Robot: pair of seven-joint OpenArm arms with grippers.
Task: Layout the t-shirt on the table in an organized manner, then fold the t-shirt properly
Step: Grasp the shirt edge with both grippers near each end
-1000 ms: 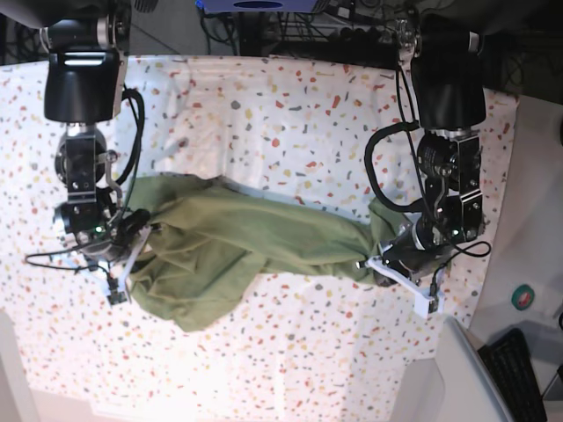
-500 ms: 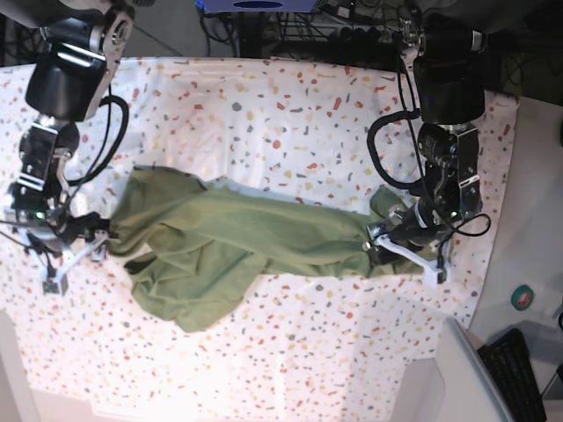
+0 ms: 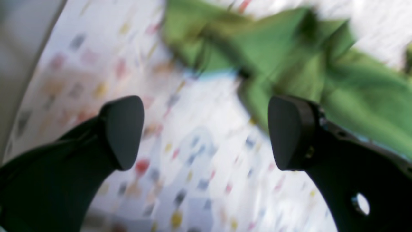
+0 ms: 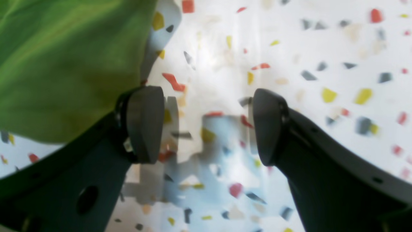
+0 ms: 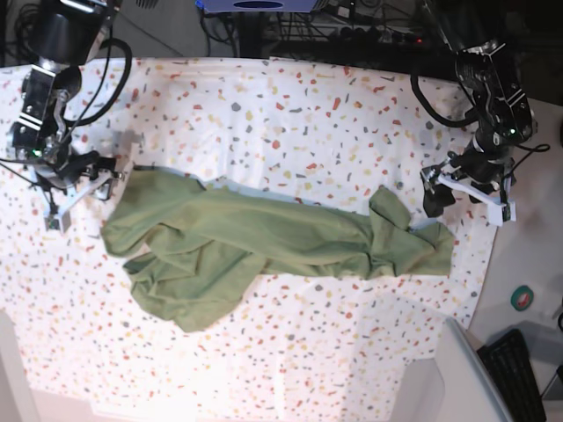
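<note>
Fingers of my right gripper (image 5: 77, 187), at the base view's left edge, stand apart and empty, just beside the t-shirt (image 5: 264, 242). Olive cloth stretches in a rumpled band across the speckled desk (image 5: 290, 105), bunched lower left, likely dropped there to be flattened before folding. At far right, my left gripper (image 5: 466, 192) hovers near the other end, fingers wide apart, holding nothing.

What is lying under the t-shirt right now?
The t-shirt lies bunched on the speckled table cloth, which shows all around it. Nothing else shows at its edges; whatever its folds cover cannot be seen.
</note>
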